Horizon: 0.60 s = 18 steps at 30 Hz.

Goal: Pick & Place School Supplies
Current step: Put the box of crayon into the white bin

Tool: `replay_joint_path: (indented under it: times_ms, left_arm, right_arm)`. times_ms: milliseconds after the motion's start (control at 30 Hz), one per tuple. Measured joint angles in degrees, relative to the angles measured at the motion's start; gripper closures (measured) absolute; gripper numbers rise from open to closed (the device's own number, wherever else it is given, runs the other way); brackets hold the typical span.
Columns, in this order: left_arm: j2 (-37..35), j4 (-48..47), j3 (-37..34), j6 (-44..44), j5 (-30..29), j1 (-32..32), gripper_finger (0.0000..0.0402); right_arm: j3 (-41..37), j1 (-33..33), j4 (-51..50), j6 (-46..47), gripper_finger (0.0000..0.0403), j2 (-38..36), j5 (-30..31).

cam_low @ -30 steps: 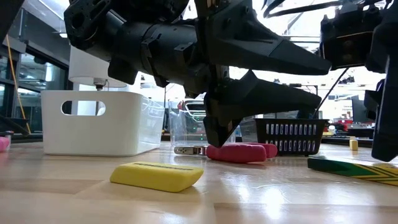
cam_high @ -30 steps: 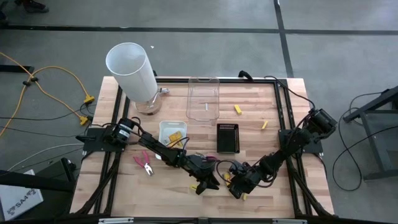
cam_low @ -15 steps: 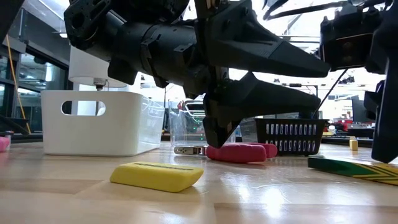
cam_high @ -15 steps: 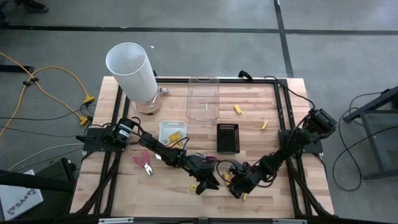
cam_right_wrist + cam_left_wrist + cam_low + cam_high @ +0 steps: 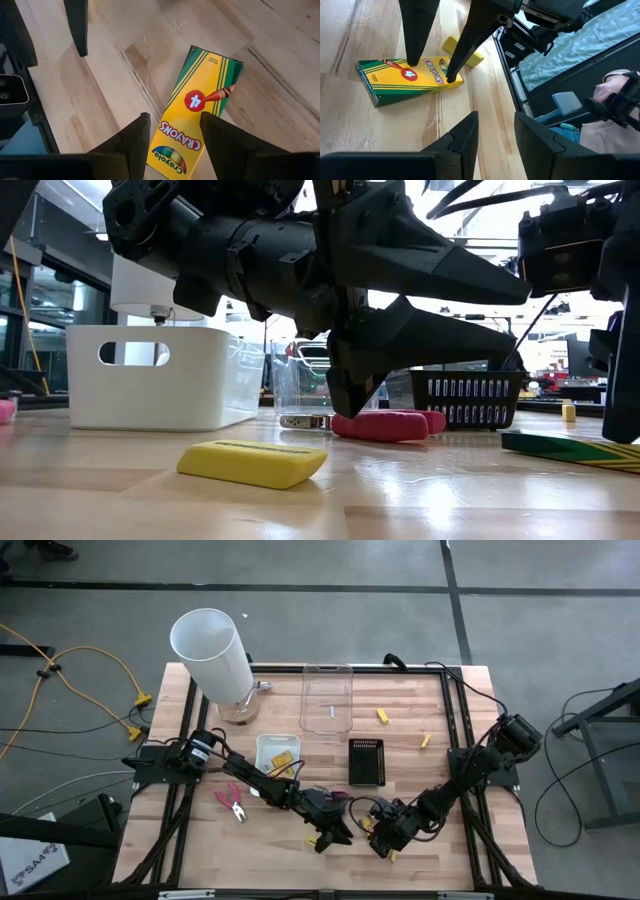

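1. The right hand (image 5: 170,132) is low over the surface (image 5: 270,850) near its front edge, fingers apart astride the crayon box (image 5: 200,115), tips down at its long sides, not visibly gripping it.
2. The left hand (image 5: 335,832) hangs just beside it, fingers parted, holding nothing.
3. A yellow eraser (image 5: 252,462) lies close by, near the front edge.
4. Pink-handled pliers (image 5: 232,802) lie toward the left edge.
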Motion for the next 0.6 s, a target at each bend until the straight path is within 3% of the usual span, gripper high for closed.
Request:
replay_joint_path:
  times_ms: [600]
  left_arm:
    - [0.00, 0.02, 0.00, 0.02, 0.00, -0.07, 0.0280]
  right_arm:
    - [-0.17, 0.00, 2.20, -1.97, 0.0233, -3.16, 1.97]
